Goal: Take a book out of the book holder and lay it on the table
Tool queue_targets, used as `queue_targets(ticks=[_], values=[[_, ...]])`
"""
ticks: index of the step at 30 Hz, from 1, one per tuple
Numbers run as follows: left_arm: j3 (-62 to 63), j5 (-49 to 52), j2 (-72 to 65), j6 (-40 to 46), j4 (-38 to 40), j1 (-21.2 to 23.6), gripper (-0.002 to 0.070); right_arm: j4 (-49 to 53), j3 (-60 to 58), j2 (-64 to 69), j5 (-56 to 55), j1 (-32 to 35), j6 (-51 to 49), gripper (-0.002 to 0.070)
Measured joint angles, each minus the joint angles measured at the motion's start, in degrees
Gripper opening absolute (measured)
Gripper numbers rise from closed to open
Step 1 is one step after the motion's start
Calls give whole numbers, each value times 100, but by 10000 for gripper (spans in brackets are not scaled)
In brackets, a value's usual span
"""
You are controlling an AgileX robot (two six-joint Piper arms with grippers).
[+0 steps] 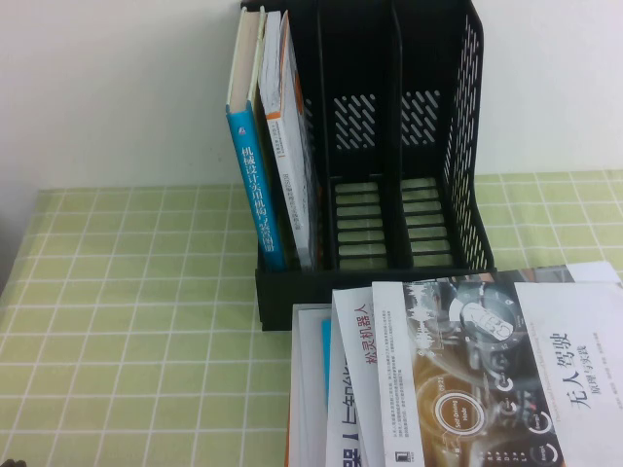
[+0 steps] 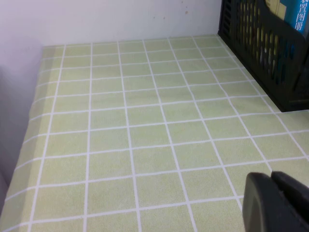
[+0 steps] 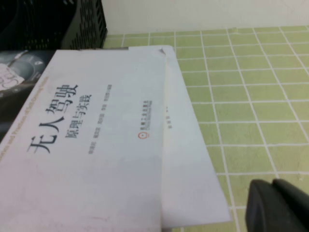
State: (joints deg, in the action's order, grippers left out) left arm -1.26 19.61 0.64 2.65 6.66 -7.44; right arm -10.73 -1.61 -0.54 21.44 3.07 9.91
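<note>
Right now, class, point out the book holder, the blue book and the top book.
book holder (image 1: 467, 117): high view, perforated right wall.
blue book (image 1: 255, 185): high view, spine.
top book (image 1: 545, 379): high view, white cover.

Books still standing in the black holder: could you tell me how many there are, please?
2: a blue-spined book and a white one beside it, both in the holder's leftmost slot; the others look empty.
</note>
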Motion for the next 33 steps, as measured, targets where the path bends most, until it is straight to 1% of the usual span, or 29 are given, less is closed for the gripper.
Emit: queue_targets(ticks=[26,29,33], values=[[0,-37,0,2,0,0,-4,0,0,0,-28,0,0,-2],[-10,-178,0,2,0,0,-4,0,0,0,-190,0,0,-2],[-10,-524,0,9,9,0,-4,0,0,0,-875,0,0,-2]])
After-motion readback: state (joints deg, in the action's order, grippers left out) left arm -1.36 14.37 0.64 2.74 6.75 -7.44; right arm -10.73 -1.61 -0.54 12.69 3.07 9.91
